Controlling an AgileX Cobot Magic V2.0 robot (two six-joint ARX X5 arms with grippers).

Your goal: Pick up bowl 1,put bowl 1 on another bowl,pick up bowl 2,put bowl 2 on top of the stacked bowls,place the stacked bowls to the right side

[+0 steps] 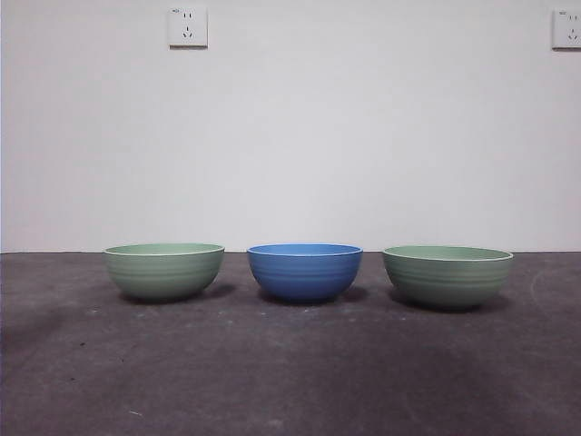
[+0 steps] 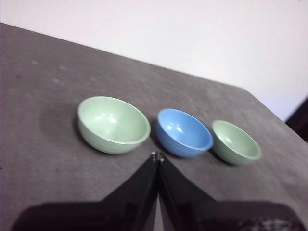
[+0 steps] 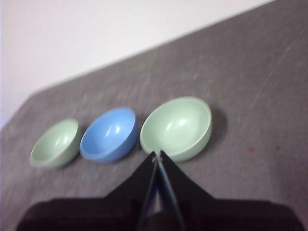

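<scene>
Three bowls stand in a row on the dark table. The blue ridged bowl [image 1: 305, 271] [image 2: 184, 132] [image 3: 109, 133] is in the middle. A pale green bowl [image 1: 164, 269] [image 2: 113, 123] [image 3: 56, 142] stands to its left and another pale green bowl [image 1: 447, 275] [image 2: 236, 141] [image 3: 177, 126] to its right. Nothing is stacked. My left gripper [image 2: 157, 156] is shut and hovers above the table, near the left green bowl and the blue one. The right gripper [image 3: 157, 155] is shut too, held above the table close to the right green bowl. Neither gripper shows in the front view.
The dark grey table [image 1: 290, 372] runs back to a white wall [image 1: 290, 136] with two power sockets [image 1: 188, 26] high up. The table's edge and a dark gap [image 2: 298, 120] show beyond the right green bowl in the left wrist view.
</scene>
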